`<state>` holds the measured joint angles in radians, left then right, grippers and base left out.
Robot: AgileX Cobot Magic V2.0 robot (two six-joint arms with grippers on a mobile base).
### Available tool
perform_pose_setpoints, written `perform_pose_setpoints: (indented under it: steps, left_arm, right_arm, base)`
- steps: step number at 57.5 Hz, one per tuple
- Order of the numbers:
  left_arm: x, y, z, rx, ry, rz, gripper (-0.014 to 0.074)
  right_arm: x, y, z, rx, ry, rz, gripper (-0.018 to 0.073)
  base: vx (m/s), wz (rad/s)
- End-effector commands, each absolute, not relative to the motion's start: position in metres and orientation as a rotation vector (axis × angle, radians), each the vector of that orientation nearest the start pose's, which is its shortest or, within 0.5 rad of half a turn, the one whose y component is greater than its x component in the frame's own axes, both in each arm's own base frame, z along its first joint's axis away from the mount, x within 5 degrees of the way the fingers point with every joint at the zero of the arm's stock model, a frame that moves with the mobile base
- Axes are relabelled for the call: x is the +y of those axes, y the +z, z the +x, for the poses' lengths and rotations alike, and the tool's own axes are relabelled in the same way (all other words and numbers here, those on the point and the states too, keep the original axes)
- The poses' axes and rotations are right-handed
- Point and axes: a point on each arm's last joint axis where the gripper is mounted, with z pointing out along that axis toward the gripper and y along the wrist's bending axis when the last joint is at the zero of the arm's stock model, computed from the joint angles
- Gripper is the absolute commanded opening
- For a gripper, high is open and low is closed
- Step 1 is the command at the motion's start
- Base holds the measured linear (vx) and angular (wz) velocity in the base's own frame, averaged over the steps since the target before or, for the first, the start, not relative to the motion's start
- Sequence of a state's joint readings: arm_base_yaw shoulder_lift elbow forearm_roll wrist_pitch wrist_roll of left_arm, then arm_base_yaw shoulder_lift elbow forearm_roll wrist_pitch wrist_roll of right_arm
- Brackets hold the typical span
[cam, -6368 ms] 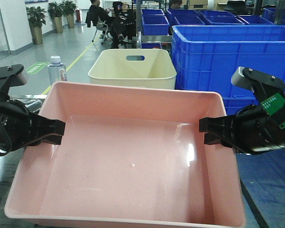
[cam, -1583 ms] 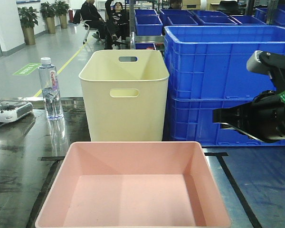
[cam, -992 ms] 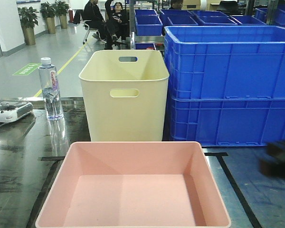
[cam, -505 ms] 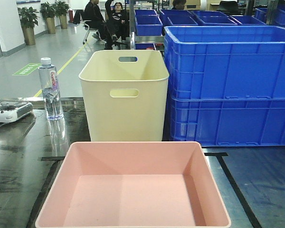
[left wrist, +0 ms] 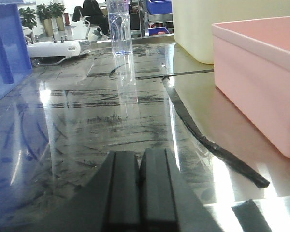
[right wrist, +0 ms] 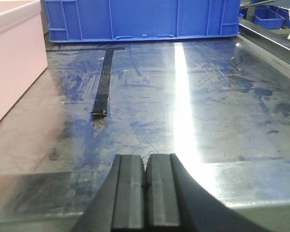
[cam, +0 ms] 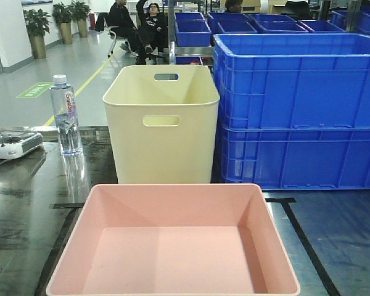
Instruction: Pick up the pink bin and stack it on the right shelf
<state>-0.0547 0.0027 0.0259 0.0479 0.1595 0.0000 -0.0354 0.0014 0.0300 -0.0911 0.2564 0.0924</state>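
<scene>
right arm gone from front view, pink bin (cam: 172, 246) free, both fingers (left wrist: 140, 193) clenched empty

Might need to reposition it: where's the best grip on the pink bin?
Take the pink bin by its two side rims, one gripper from each side. It is too wide for one gripper; the cream bin crowds its far rim, while the shelf beside it looks open.

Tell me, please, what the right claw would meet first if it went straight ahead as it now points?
Probably the blue crate; the glossy shelf top ahead of the shut right claw looks free until there, though depth is uncertain.
</scene>
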Motion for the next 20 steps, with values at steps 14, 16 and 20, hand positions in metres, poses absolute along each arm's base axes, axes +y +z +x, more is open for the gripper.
perform_pose_setpoints:
  steps: [14, 16, 20]
  left_arm:
    - [-0.0029, 0.1933, 0.0593, 1.614, -0.009, 0.073, -0.0001]
    - [-0.0029, 0.1933, 0.0593, 1.614, -0.009, 0.073, -0.0001]
    - [-0.0029, 0.1933, 0.0593, 1.614, -0.009, 0.073, -0.0001]
  right_arm:
    - [-0.0038, 0.1852, 0.0581, 1.711, -0.048, 0.041, -0.0012]
    - [-0.0038, 0.1852, 0.0581, 1.711, -0.048, 0.041, -0.0012]
    - [-0.0038, 0.1852, 0.0581, 1.711, -0.048, 0.041, -0.0012]
  base:
    - [0.0, 0.0]
    - [0.0, 0.0]
    - [0.0, 0.0]
